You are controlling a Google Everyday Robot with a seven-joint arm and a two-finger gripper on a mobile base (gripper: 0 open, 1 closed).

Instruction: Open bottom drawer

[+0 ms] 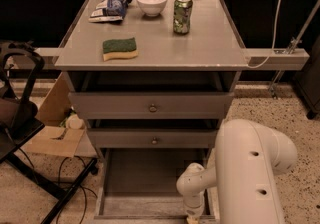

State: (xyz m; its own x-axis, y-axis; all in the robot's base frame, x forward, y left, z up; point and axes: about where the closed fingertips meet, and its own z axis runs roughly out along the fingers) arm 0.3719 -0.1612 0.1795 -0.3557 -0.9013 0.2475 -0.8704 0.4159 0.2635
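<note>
While the bottom drawer (145, 180) stands pulled out toward the near side beneath the middle drawer (154, 139), end effector (192, 215) low at its near right corner, grip state cannot be told, sponge (120, 48), bowl (151, 2), can (182, 14) on worktop (205, 48)

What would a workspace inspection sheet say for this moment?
Surface: grey cabinet top, holding four loose items.
Job's things: bottom drawer pulled out, tray floor in view; its knob is not seen.
Clutter: sponge, white bowl, green can, snack bags, all on the top.
End effector: end effector low at the open drawer's right front corner, mostly cut off by the picture's edge.
Cables: white cable draped over the right rail; black cables on the floor at left.
Surroundings: cardboard box and black chair left of the cabinet.
</note>
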